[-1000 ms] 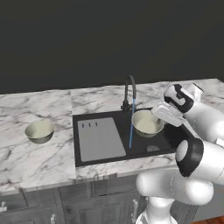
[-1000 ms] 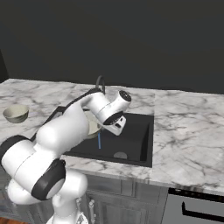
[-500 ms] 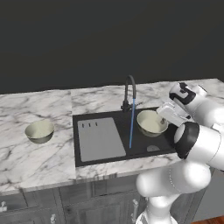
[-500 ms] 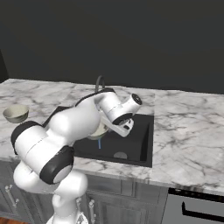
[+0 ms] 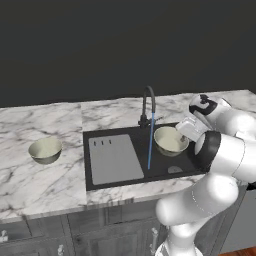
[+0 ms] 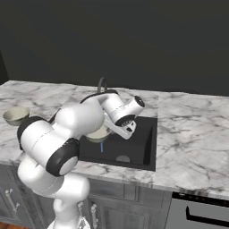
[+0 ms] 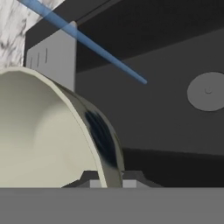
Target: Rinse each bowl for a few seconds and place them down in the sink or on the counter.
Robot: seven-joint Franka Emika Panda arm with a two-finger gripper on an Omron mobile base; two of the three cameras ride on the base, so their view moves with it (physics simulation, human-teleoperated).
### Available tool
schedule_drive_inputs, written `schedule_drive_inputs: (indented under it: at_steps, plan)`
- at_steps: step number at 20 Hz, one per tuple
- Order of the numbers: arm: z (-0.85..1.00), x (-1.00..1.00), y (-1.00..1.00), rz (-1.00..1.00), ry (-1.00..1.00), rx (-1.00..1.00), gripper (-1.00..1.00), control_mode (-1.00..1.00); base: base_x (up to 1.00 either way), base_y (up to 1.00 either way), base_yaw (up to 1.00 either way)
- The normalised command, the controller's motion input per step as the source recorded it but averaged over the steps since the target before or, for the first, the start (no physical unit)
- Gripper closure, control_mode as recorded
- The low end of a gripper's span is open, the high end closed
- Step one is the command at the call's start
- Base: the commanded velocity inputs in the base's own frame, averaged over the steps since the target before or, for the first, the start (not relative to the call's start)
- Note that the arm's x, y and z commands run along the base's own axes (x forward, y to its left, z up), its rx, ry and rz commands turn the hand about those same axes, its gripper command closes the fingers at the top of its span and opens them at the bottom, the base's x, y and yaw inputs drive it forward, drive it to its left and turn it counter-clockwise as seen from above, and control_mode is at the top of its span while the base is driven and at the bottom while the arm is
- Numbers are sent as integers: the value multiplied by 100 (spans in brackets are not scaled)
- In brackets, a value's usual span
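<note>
I've got the gripper [image 5: 186, 131] pinched shut on bowl [image 5: 170, 140] rim, over sink [image 5: 117, 172] right end. Glazed, wet, prob slippery; rigid, light — rim's my hold.

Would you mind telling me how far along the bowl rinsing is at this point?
Nothing looks finished yet. In hand: the hand is shut on the rim of one bowl, holding it above the sink just beside the blue water stream running from the faucet. Left: rinsing and setting that bowl down, then the second bowl, which sits untouched on the counter left of the drainboard.
</note>
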Motion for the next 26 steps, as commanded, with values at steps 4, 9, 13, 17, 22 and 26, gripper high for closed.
schedule_drive_inputs:
  at_steps: [4, 9, 13, 17, 22, 26]
  plan:
    - [-12, 15, 16, 0, 1, -1, 100, -100, 0, 0, 0]
    - [-16, 16, 1, 0, 3, 0, 100, -100, 0, 0, 0]
    - [-16, 9, -7, 0, 2, 0, 100, -100, 0, 0, 0]
    - [-17, 10, -11, 1, 1, 0, 100, -100, 0, 0, 0]
    - [-19, 14, 0, 2, 1, 0, 100, -100, 0, 0, 0]
    - [-19, 14, 0, 2, 1, 0, 100, -100, 0, 0, 0]
